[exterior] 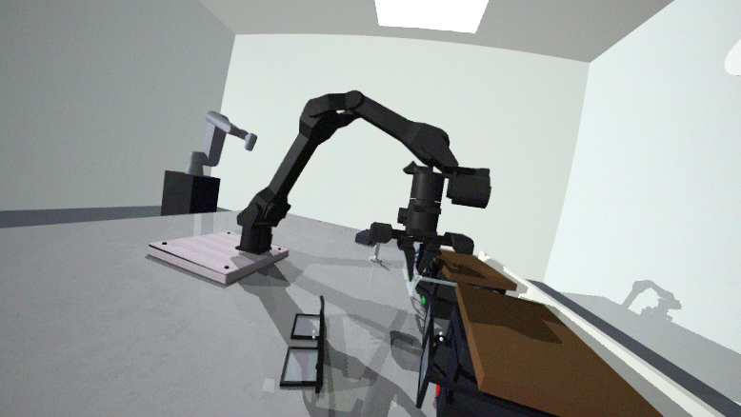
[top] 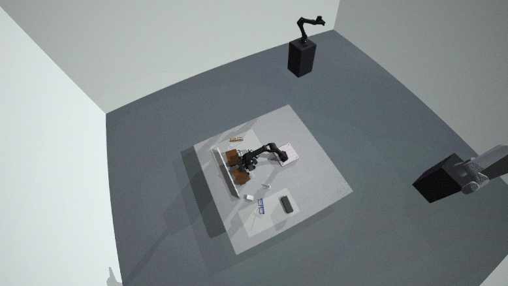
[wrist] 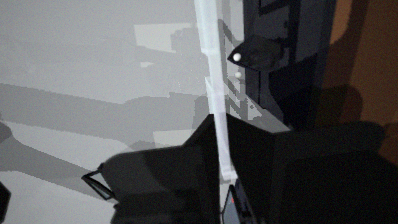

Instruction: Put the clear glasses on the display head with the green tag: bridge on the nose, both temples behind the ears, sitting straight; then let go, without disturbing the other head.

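My gripper (exterior: 412,276) (wrist: 217,118) is shut on the clear glasses (exterior: 411,288) (wrist: 214,75), on their front frame. In the wrist view the frame runs upward from the fingertips as a pale bar. The green-tagged head is the farther one in the exterior view, with a brown flat top (top: 241,176) (exterior: 485,271) and green tag (exterior: 423,300). Its dark nose (wrist: 260,52) is just right of the pale bar in the wrist view. One pale temple reaches toward this head's side. Contact with the nose and the temple tips behind the ears cannot be made out.
The other head (top: 232,156) (exterior: 559,362), with a red tag (exterior: 438,389), is close beside and has dark glasses (exterior: 425,357) at its face. More dark-framed glasses (exterior: 319,351) are in front. A long pale panel (top: 228,174) stands behind both heads. Blue glasses (top: 261,206) and a dark case (top: 286,204) lie farther off.
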Robot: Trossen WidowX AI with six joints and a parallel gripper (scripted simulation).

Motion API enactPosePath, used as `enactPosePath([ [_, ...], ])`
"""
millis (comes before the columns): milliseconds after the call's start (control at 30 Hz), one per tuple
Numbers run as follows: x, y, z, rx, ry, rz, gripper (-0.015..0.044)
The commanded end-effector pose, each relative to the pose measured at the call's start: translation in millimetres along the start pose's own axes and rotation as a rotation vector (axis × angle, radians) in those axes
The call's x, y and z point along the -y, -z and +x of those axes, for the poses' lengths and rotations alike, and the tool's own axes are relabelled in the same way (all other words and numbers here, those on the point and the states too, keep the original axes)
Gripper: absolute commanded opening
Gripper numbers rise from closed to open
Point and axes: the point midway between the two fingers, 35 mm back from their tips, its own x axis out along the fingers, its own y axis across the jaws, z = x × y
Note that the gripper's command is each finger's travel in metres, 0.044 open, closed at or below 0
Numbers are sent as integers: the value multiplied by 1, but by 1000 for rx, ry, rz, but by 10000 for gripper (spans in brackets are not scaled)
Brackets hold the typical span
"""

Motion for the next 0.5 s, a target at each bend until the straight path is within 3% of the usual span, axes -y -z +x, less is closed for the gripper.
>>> enactPosePath([
  [0,7,0,-2,-4,6,3,0],
  [467,16,0,-1,-4,7,3,0],
])
